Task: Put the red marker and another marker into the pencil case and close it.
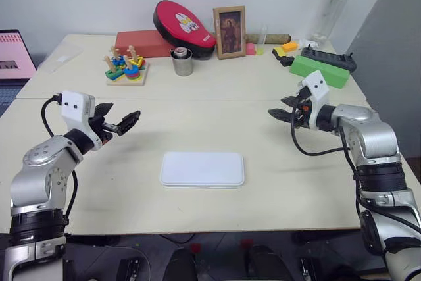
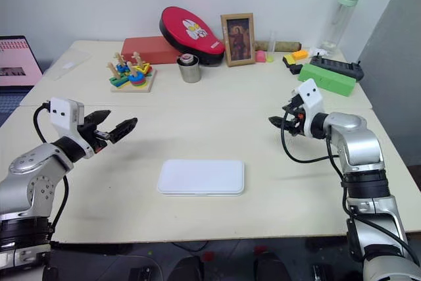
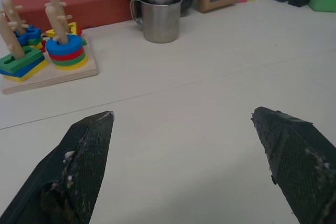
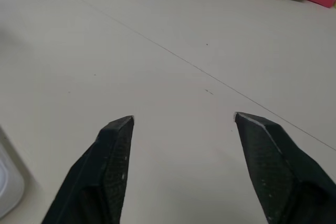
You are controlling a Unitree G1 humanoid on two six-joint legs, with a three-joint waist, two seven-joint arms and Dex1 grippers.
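The pencil case (image 1: pixel 202 168) lies shut and flat at the middle of the table, near its front edge; one corner (image 4: pixel 6 183) shows in the right wrist view. The red marker and the other marker are out of view. My left gripper (image 1: pixel 123 114) hovers open above the table, to the left of the case, with nothing between its fingers (image 3: pixel 86 150). Over on the other side, my right gripper (image 1: pixel 281 107) is also open and empty, raised to the right of the case and pointing toward the table's middle.
Along the back stand a wooden stacking toy (image 1: pixel 126 69), a steel cup (image 1: pixel 182 62), a red box (image 1: pixel 145 43), a red oval case (image 1: pixel 184 27), a picture frame (image 1: pixel 229 32), a green box (image 1: pixel 320 70) and a bottle (image 1: pixel 333 8). A laptop (image 1: pixel 14 54) sits far left.
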